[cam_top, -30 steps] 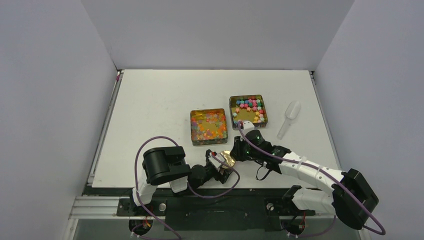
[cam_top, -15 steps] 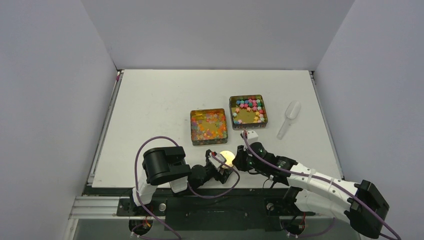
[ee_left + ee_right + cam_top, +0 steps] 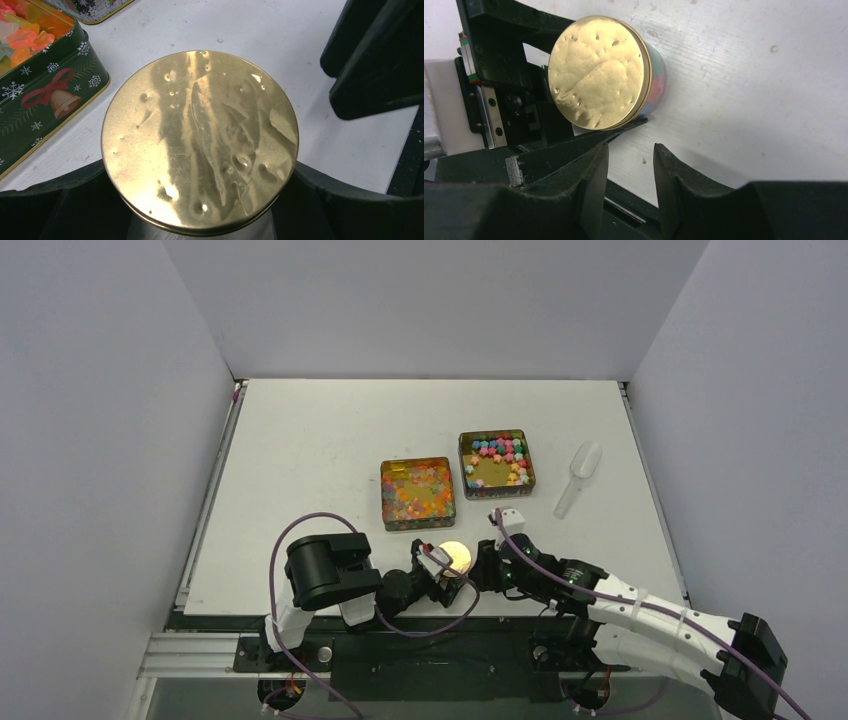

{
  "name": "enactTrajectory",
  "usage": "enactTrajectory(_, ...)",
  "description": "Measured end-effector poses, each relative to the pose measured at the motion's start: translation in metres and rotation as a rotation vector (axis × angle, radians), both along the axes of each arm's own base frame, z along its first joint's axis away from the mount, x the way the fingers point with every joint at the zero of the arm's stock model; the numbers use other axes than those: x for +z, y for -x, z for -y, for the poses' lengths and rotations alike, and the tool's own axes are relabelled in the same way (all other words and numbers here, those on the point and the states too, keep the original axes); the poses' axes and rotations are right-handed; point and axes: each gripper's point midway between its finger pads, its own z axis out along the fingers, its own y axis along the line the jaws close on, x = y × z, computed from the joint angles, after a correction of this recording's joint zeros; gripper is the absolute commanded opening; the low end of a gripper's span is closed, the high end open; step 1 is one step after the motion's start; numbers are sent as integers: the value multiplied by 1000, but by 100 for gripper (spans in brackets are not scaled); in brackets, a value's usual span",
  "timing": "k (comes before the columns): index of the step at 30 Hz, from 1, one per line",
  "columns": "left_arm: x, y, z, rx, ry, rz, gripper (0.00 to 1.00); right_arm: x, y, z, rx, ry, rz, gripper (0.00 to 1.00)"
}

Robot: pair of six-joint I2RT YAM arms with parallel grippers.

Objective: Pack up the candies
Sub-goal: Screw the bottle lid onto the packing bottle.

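Candies (image 3: 417, 496) of the glossy orange and red kind lay in the left-hand tin (image 3: 383, 498) at the middle of the overhead frame. The opaque blue, pink, green and yellow lumps (image 3: 497, 449) sat in the right-hand tin (image 3: 531, 472) just above and to its right. Both tins held plenty, with gold floor showing through in each. A clear scoop (image 3: 579, 478) lay idle on the table (image 3: 320, 450), right of the tins.

At the lower centre of that frame we saw the small jar (image 3: 657, 80) with its gold lid (image 3: 200, 140) seated on top. A smear of pink and blue showed through its glass wall in the right wrist view, so we judged that some sweets were already inside.

The left gripper (image 3: 200, 212) was spread wide and clasped the jar from both sides below the lid. The right gripper (image 3: 630, 150) stood beside the jar, its jaws a narrow gap apart and holding nothing, clear of the lid.

We judged the filling done but the lid not yet screwed tight. What seemed left was to keep hold of the jar and turn the lid again with the right gripper.
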Motion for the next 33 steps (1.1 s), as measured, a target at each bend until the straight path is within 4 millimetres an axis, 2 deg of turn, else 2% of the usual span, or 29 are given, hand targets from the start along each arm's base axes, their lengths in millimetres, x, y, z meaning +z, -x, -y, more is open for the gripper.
enactTrajectory(3, 0, 0, 0, 0, 0, 0, 30, 11, -7, 2, -20, 17, 26, 41)
enactTrajectory(7, 0, 0, 0, 0, 0, -1, 30, 38, -23, -5, -41, 9, 82, 42)
enactTrajectory(12, -1, 0, 0, 1, -1, 0, 30, 49, -42, -5, -63, 32, 109, 42)
enactTrajectory(16, 0, 0, 0, 1, 0, 0, 30, 45, -56, -3, -71, 67, 92, 42)
enactTrajectory(21, -1, 0, 0, 2, 0, 0, 30, 36, -66, -11, -35, 96, 63, 41)
enactTrajectory(33, -1, 0, 0, 3, 0, 0, 30, 11, -70, -26, 57, 127, -7, 38)
